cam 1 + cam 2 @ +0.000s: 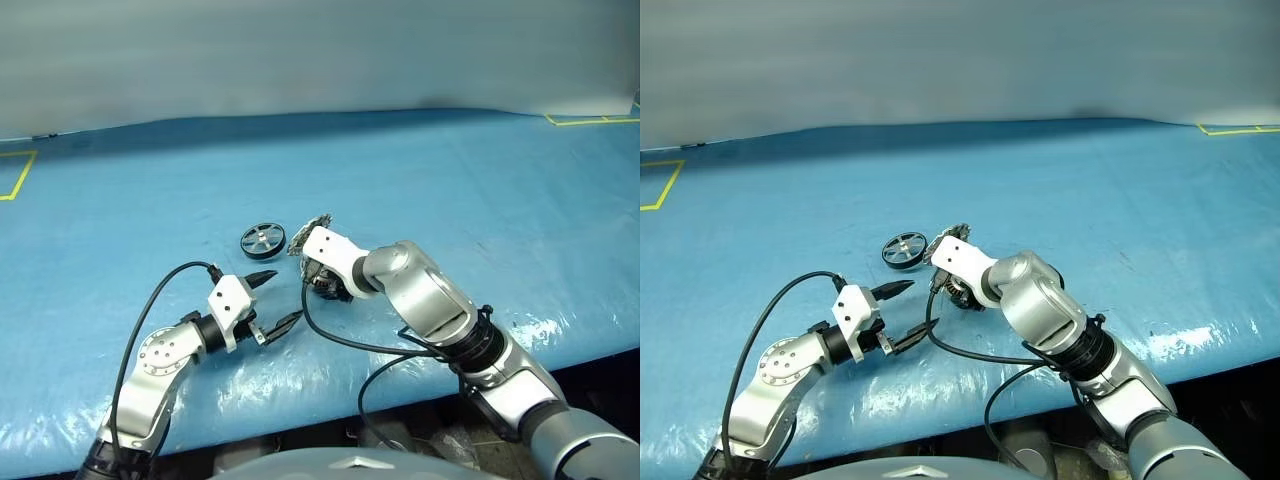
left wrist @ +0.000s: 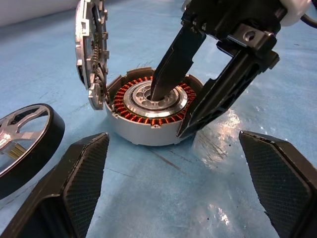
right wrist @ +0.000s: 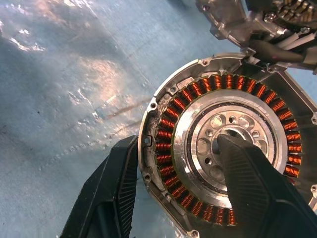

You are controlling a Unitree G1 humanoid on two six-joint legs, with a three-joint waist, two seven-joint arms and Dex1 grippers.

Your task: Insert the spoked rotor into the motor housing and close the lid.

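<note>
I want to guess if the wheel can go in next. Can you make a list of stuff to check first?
1. Lid swung up out of the way: ok, it stands on edge beside the motor housing.
2. Housing empty of the wheel: ok, its copper windings and hub show bare.
3. Housing held steady: ok, the right hand is shut on it, one finger in the hub, one outside the wall.
4. Way into the housing free: not ok, that finger sits in the middle.
5. Spoked rotor ready: ok, it lies flat on the blue table just beside the housing.
6. Left hand free to fetch it: ok, open and empty.
</note>
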